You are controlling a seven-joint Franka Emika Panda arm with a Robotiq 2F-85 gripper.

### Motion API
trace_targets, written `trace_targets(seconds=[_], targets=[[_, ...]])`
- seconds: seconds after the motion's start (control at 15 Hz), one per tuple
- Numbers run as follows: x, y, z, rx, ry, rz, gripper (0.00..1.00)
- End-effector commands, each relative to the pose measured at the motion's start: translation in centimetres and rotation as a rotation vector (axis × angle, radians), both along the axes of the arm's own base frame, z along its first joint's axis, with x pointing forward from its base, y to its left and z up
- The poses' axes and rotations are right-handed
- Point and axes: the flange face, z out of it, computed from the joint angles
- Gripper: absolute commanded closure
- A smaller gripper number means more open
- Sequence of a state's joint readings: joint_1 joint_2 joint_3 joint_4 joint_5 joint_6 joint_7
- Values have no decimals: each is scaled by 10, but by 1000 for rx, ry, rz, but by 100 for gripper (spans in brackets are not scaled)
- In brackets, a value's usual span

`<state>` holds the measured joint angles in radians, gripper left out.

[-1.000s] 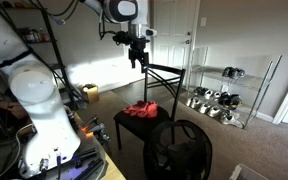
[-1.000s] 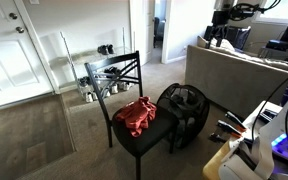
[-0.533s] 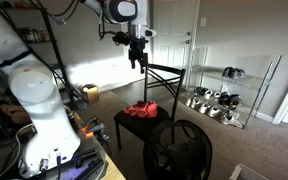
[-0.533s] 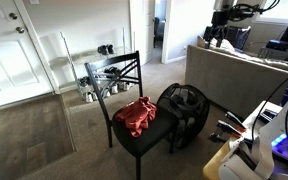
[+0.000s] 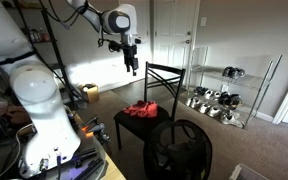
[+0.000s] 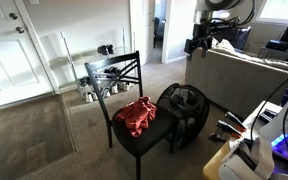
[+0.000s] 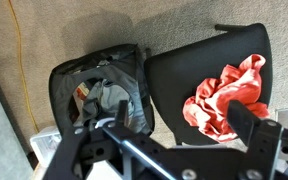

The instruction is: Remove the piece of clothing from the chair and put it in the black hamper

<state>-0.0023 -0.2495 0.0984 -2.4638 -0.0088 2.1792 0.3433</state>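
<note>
Wrist view, starting at the left: the black hamper (image 7: 92,95) gaped open, soft-sided, with pale stuff showing inside; just beside it sat the chair (image 7: 179,65), its seat flat and dark, and on that seat's right part lay the piece of clothing (image 7: 224,95), a crumpled red fabric heap, long axis slanting up to the right. The gripper (image 7: 164,150) hung high above, empty, fingers (image 7: 264,135) spread apart; the cloth lay below and right of them, so I reckoned a long descent was needed
</note>
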Motion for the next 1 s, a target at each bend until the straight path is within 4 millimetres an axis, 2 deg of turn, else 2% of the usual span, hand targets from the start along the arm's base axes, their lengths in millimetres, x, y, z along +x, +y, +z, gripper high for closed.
trace_targets(seconds=[0.0,0.2,0.4,0.53,0.6,0.73,0.93], targets=[[27,38,-34,-32,-27,47,0],[49,50,-62,-57,-133,75,0],[66,51,-84,-56,-186,77,0],[70,50,-94,-35,-163,109,0],[63,48,-88,-44,-160,88,0],[68,48,-96,-43,-148,90,0],[70,50,-96,-42,-150,93,0]])
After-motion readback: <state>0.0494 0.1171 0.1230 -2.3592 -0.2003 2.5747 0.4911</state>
